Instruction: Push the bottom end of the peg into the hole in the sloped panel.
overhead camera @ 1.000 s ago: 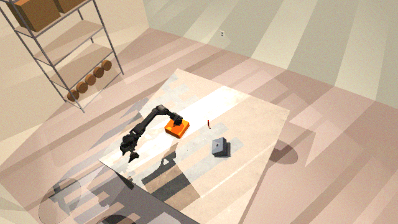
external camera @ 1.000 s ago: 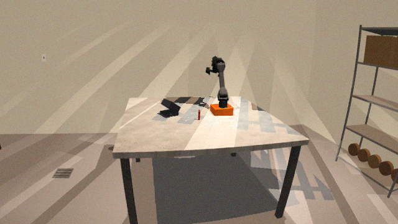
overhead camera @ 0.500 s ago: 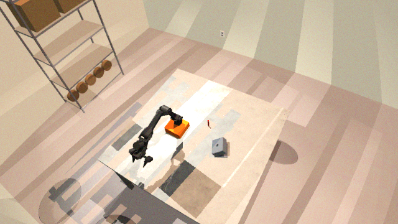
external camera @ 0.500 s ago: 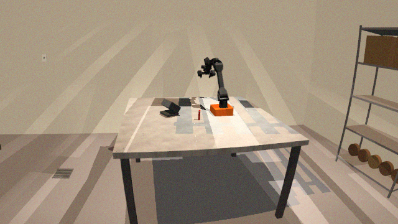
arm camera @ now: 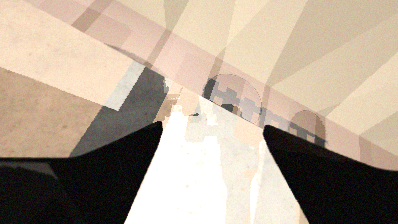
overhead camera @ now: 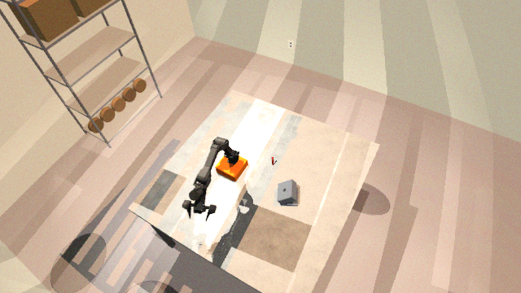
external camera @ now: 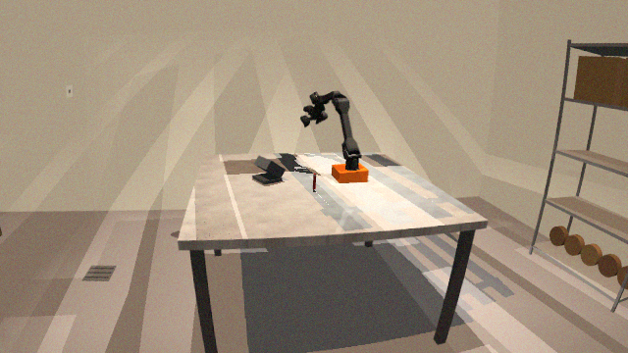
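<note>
A small red peg (overhead camera: 273,160) (external camera: 314,182) stands upright on the table (overhead camera: 281,240) (external camera: 275,221). The grey sloped panel block (overhead camera: 290,197) (external camera: 271,167) stands a short way from it, with one small dark hole (overhead camera: 284,190) in its face. The hole's shape is too small to tell, and it is hidden in the exterior view. My gripper (overhead camera: 199,218) (external camera: 314,120) (arm camera: 212,127) is open and empty, high above the table and well away from both peg and panel. Neither shows in the wrist view.
The arm's orange base block (overhead camera: 231,168) (external camera: 349,174) is on the table beside the peg. A metal shelf rack (overhead camera: 136,37) (external camera: 557,147) with boxes and several round brown pieces stands beyond the table. Patches of strong light and shadow cross the table.
</note>
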Robot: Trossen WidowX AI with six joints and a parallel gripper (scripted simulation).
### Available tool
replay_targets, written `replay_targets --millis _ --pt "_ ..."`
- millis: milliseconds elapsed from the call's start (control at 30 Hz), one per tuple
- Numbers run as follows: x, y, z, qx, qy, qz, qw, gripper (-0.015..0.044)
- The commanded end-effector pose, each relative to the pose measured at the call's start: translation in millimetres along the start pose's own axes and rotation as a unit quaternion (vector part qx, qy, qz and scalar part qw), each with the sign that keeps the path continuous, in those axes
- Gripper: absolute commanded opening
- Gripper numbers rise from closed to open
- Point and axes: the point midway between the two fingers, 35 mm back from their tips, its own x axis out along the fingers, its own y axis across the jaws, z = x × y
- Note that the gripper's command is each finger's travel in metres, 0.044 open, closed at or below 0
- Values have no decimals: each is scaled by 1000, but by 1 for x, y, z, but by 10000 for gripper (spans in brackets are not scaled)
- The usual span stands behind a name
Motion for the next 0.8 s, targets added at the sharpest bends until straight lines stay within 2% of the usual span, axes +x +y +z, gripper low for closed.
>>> replay_targets --millis 0,767 --pt "-5 30 1 -56 2 22 998 440" --pt "-28 169 -26 -333 11 124 935 440"
